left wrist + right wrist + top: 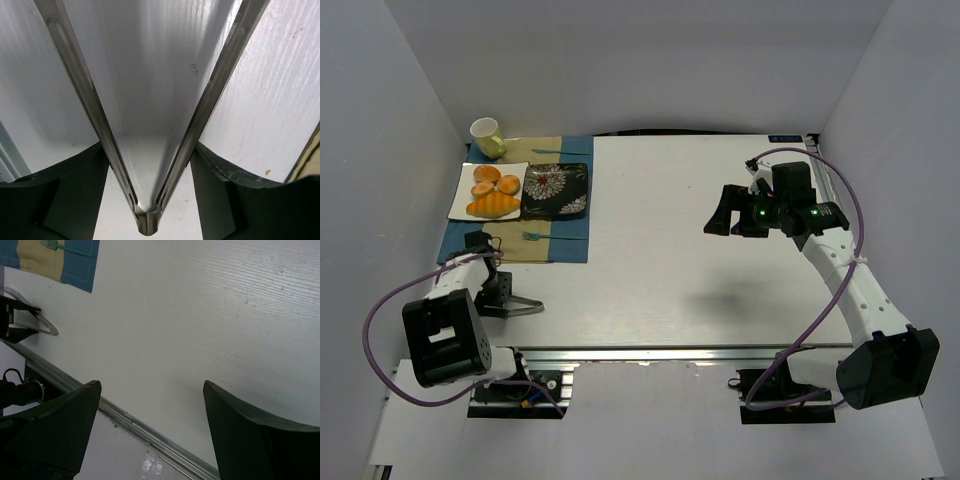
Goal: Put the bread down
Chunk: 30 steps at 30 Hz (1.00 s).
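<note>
The bread (492, 206), a long golden-orange ridged piece, lies on the near edge of a white plate (460, 203) at the far left, with three small round buns (496, 181) behind it. My left gripper (503, 299) (149, 165) is near the table's front left, well short of the plate. It is shut on metal tongs (527, 307) (145, 220), whose arms spread open and hold nothing. My right gripper (734, 216) (152, 405) is open and empty, raised above the right side of the table. The tongs also show in the right wrist view (44, 325).
The plate sits on a blue and tan placemat (566, 246) with a black floral dish (556, 190) beside it, a pale cup (487, 137) behind, and a small green fork (535, 236) in front. A metal rail (680, 352) runs along the table's front edge.
</note>
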### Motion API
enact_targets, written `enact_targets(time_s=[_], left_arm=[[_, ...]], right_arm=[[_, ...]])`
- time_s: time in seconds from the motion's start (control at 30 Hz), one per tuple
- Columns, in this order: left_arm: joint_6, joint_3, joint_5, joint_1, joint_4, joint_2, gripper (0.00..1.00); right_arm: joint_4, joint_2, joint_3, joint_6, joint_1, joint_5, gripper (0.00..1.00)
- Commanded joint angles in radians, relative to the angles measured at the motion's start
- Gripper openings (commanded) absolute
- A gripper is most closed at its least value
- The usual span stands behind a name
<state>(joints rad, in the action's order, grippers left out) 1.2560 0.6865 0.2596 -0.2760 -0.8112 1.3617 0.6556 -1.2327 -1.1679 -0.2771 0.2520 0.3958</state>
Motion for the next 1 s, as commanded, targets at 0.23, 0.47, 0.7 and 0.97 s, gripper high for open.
enact_targets(time_s=[0.23, 0.47, 0.7, 0.97], left_arm=[[-0.020, 0.160, 0.089, -0.008, -0.113, -0.052, 0.72], [-0.033, 0.288, 0.056, -0.008, -0.220, -0.085, 0.71], [-0.056, 0.395, 0.137, -0.008, -0.350, -0.099, 0.68], [-0.096, 0.561, 0.225, -0.008, -0.518, -0.064, 0.67]], right_arm=[[-0.017, -0.002, -0.009, 0.003, 0.006, 0.021, 0.89], [-0.022, -0.007, -0.010, -0.001, 0.006, 0.029, 0.89], [-0.022, -0.002, -0.012, -0.005, 0.004, 0.037, 0.89], [-0.024, 0.002, -0.007, -0.011, 0.006, 0.048, 0.89]])
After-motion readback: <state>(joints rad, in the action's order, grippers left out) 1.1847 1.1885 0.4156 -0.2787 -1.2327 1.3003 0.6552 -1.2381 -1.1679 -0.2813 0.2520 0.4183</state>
